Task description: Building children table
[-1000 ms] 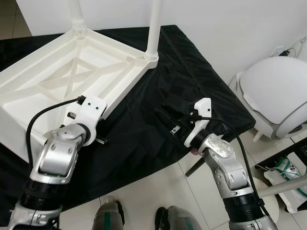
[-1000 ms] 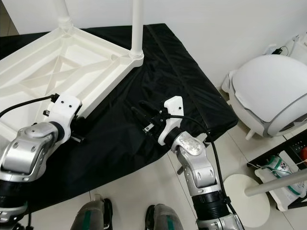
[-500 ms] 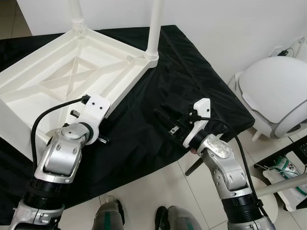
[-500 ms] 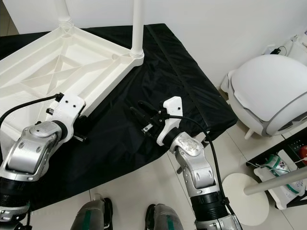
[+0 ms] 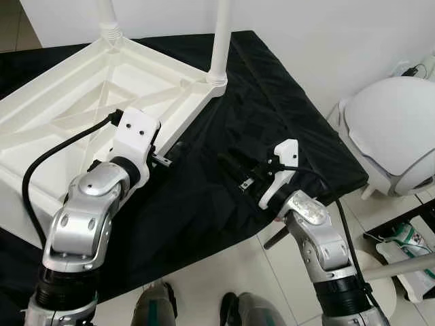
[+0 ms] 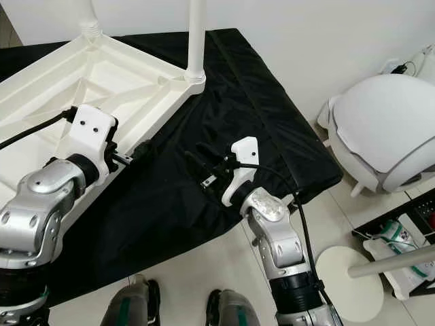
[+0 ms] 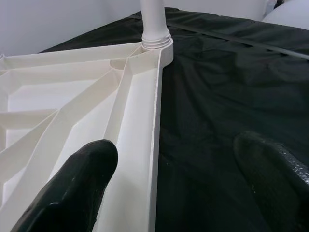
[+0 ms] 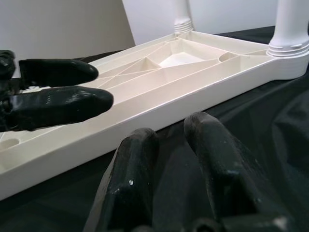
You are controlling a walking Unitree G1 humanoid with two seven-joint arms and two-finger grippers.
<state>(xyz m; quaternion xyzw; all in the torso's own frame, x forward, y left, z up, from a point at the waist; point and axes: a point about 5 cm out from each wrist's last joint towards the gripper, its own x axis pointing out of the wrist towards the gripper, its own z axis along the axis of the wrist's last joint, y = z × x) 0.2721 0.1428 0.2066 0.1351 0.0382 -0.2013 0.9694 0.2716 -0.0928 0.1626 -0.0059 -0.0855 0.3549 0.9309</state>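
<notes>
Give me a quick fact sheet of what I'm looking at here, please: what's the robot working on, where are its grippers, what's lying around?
Work piece: white table top, upside down
Legs fitted: two white legs upright at its far corners
Surface: black cloth
Left gripper: open, straddling the table top's near edge
Right gripper: fingers nearly together, above the cloth, holding nothing
Nearby: white domed appliance on the tiled floor

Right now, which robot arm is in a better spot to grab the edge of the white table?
Probably the left. The left gripper is open, one finger over the upside-down table's rim and one over the black cloth. The right gripper is nearly shut and sits off the table, over the cloth.
</notes>
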